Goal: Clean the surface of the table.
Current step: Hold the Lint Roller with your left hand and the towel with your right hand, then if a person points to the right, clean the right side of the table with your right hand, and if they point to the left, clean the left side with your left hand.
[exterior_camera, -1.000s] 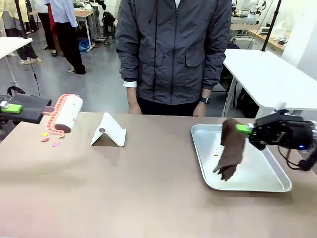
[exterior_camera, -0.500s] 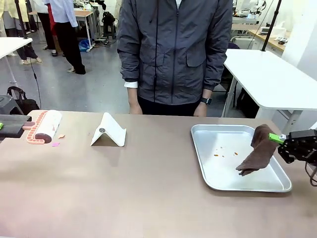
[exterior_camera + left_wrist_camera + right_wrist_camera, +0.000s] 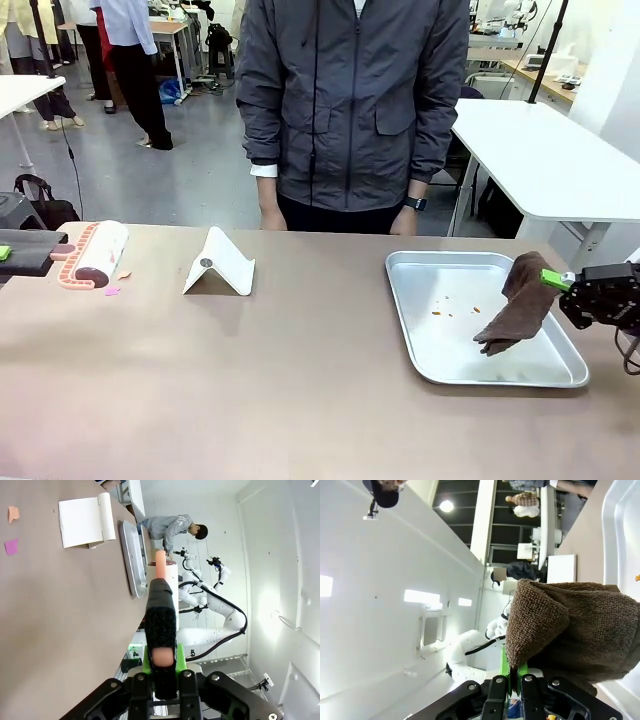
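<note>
A smooth grey floor (image 3: 190, 170) stretches toward the far side of the room. At the right stands a white-topped table (image 3: 540, 150), a wooden bench (image 3: 550, 90) farther behind it; another white table (image 3: 20, 92) juts in at the far left, beyond it a cluttered workbench (image 3: 166, 27). In the right wrist view a white surface (image 3: 380, 630), perhaps the ceiling, carries bright strip lights (image 3: 422, 596).

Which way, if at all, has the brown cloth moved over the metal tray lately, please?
Yes: the brown cloth shifted from the metal tray's middle toward its right rim.
</note>
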